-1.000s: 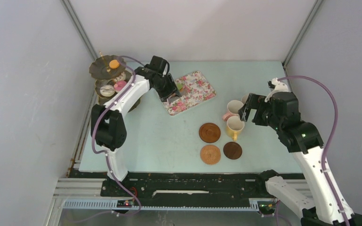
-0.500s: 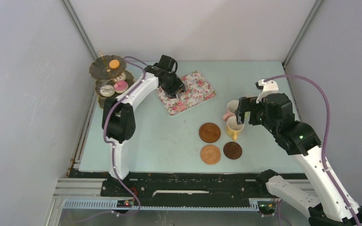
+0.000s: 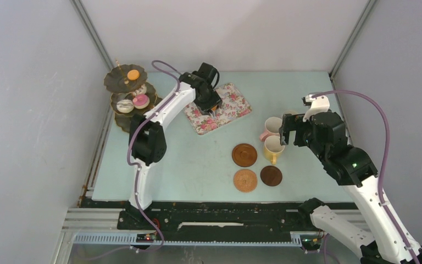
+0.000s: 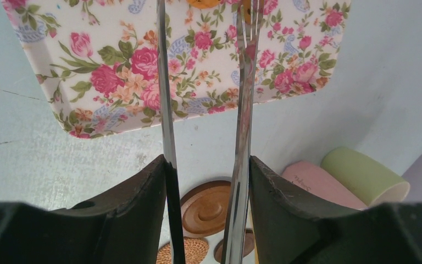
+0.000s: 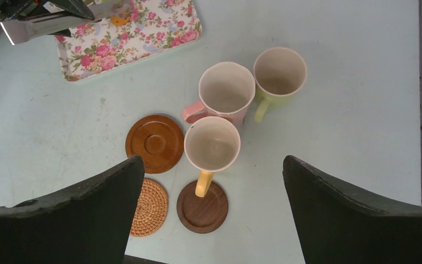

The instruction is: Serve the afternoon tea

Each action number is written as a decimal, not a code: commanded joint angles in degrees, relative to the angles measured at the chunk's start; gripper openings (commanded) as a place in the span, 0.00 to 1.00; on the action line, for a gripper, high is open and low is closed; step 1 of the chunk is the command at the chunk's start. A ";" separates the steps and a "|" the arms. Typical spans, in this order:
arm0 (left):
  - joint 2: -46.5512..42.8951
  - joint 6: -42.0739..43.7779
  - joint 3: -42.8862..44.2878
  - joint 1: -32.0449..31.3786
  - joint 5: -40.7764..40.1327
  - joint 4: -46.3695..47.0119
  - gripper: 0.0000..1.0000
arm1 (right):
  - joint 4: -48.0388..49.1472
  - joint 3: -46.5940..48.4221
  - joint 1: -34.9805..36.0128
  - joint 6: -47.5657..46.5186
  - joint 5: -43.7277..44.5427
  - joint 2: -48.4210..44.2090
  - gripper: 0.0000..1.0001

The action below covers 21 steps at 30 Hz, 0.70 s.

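My left gripper [image 4: 206, 165] is shut on the long metal tongs [image 4: 165, 110], whose two arms stand apart over the flowered tray [image 4: 126, 71]. An orange toy cake [image 5: 120, 20] lies on the tray near the tong tips. The dark three-tier stand [image 3: 115, 82] at far left carries an orange macaron [image 3: 133, 74] and a pink cake [image 3: 140, 100]. My right gripper [image 5: 211, 162] hangs open above the yellow mug [image 5: 212, 144]. The pink mug [image 5: 226, 91] and green mug [image 5: 279, 70] stand just behind. Three coasters, one carved [image 5: 154, 143], one woven [image 5: 149, 207] and one dark [image 5: 202, 207], lie bare.
The mugs stand upright and touch one another, the yellow mug's handle reaching over the dark coaster. Grey walls close in the table [image 3: 187, 159] on the left, back and right. The stand sits against the left wall.
The left arm has shifted slightly right, keeping the tongs over the tray. The right gripper has shifted slightly above the mugs and stays open.
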 commanded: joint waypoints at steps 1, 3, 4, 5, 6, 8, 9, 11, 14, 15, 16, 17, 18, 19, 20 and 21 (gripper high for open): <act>2.27 -1.11 3.12 -0.23 -1.97 -2.25 0.57 | 2.52 -0.10 0.09 -0.92 1.61 -0.64 1.00; 3.04 -1.42 3.74 -0.31 -1.76 -3.25 0.57 | 2.45 -0.06 0.46 -1.06 1.56 -0.72 1.00; 3.27 -1.51 3.62 -0.40 -1.81 -3.30 0.57 | 2.23 -0.05 0.54 -0.99 1.69 -0.80 1.00; 3.38 -1.49 3.56 -0.53 -2.05 -3.26 0.57 | 2.04 -0.10 0.56 -0.79 1.68 -0.82 1.00; 3.53 -1.38 3.60 -0.70 -2.63 -3.45 0.57 | 1.84 -0.12 0.50 -0.66 1.73 -0.82 1.00; 3.90 -1.42 3.74 -0.76 -2.64 -3.40 0.57 | 1.77 -0.14 0.52 -0.48 1.57 -0.74 1.00; 4.06 -1.59 3.79 -0.84 -2.71 -3.57 0.56 | 1.84 -0.10 0.49 -0.46 1.56 -0.73 1.00; 4.24 -2.20 3.60 -0.85 -2.09 -3.36 0.55 | 1.80 -0.20 0.49 -0.33 1.47 -0.81 1.00; 4.23 -2.05 3.70 -0.85 -1.35 -2.90 0.52 | 1.79 -0.15 0.53 -0.28 1.44 -0.82 1.00; 3.94 -1.83 3.67 -0.78 -1.48 -2.82 0.52 | 1.70 -0.14 0.49 -0.28 1.50 -0.82 1.00; 3.68 -1.40 3.57 -0.65 -1.30 -2.74 0.52 | 1.57 -0.18 0.50 -0.28 1.66 -0.90 1.00; 3.39 -1.25 3.41 -0.41 -0.74 -2.68 0.52 | 1.43 -0.14 0.46 -0.24 1.70 -0.97 1.00; 3.02 -1.04 2.83 -0.08 0.55 -2.03 0.52 | 1.33 -0.14 0.46 -0.21 1.72 -0.99 1.00; 2.62 -0.70 2.21 0.27 2.00 -0.89 0.53 | 1.25 -0.24 0.43 -0.24 1.73 -1.08 1.00; 2.33 -0.51 1.92 0.51 2.40 -0.37 0.54 | 1.49 -0.48 0.41 -0.21 1.74 -1.20 1.00; 1.89 -0.21 1.86 0.74 2.45 -0.19 0.55 | 1.66 -0.65 0.42 -0.27 1.68 -1.25 1.00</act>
